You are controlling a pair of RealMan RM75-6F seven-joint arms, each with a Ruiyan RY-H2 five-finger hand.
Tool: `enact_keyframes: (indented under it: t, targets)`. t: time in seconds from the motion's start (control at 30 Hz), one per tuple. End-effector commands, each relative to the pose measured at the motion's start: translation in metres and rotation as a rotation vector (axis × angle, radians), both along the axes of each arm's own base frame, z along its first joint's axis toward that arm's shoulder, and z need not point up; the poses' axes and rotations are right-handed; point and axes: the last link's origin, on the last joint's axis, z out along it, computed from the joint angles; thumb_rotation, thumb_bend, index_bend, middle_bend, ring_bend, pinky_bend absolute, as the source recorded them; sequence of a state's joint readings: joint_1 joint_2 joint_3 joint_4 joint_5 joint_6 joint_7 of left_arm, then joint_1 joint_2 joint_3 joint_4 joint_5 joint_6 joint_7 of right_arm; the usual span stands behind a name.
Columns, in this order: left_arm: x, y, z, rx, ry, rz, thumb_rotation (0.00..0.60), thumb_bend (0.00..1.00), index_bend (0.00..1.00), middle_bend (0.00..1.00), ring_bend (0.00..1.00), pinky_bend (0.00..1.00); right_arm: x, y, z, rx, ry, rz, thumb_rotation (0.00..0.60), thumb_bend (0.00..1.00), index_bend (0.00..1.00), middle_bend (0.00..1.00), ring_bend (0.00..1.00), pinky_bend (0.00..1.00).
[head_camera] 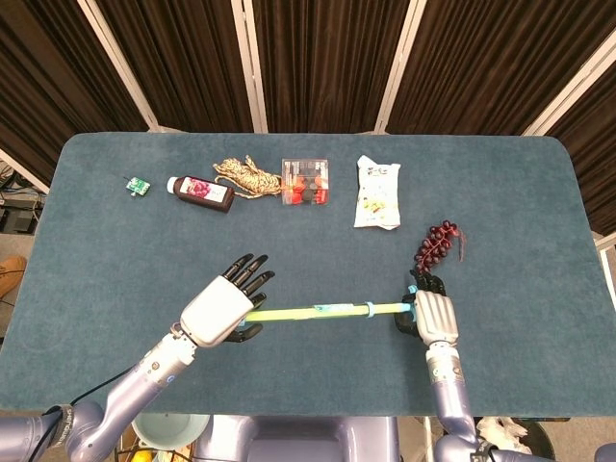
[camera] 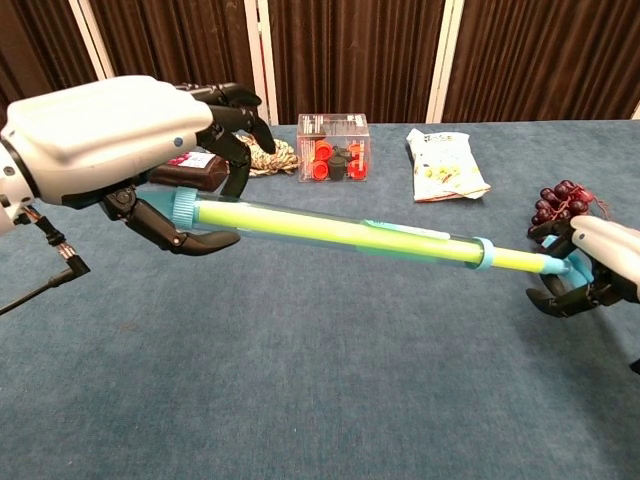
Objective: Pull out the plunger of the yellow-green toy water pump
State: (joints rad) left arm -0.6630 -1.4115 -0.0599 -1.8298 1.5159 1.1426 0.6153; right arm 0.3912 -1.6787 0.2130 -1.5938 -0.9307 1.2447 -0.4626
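The yellow-green toy water pump point(head_camera: 313, 311) is held tilted above the table between my two hands, its left end higher. My left hand point(head_camera: 219, 310) grips the barrel's left end; in the chest view its fingers point(camera: 200, 240) curl around the clear tube point(camera: 330, 232) near the blue cap. My right hand point(head_camera: 433, 316) holds the blue plunger handle point(camera: 556, 267) at the right end. A short stretch of yellow plunger rod point(camera: 513, 260) shows between the barrel's blue collar and my right hand point(camera: 592, 270).
A bunch of dark grapes point(head_camera: 438, 243) lies just beyond my right hand. Along the back of the table lie a snack bag point(head_camera: 377, 192), a clear box of red caps point(head_camera: 305, 182), a rope coil point(head_camera: 245, 176), a dark bottle point(head_camera: 200, 191) and a small green item point(head_camera: 138, 186).
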Motion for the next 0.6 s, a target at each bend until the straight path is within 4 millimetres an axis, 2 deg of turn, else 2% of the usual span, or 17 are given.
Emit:
enact_keyframes:
  t: [0.03, 0.6]
  targets:
    - [-0.003, -0.001, 0.003, 0.002, -0.001, 0.003, 0.600, 0.42, 0.62, 0.18, 0.00, 0.12, -0.001, -0.002, 0.005, -0.012, 0.008, 0.000, 0.600, 0.45, 0.79, 0.13, 0.05, 0.03]
    - [-0.009, -0.006, 0.018, 0.005, -0.012, -0.004, 0.600, 0.42, 0.62, 0.18, 0.00, 0.12, -0.019, -0.010, 0.030, -0.057, 0.049, -0.028, 0.600, 0.45, 0.85, 0.16, 0.07, 0.03]
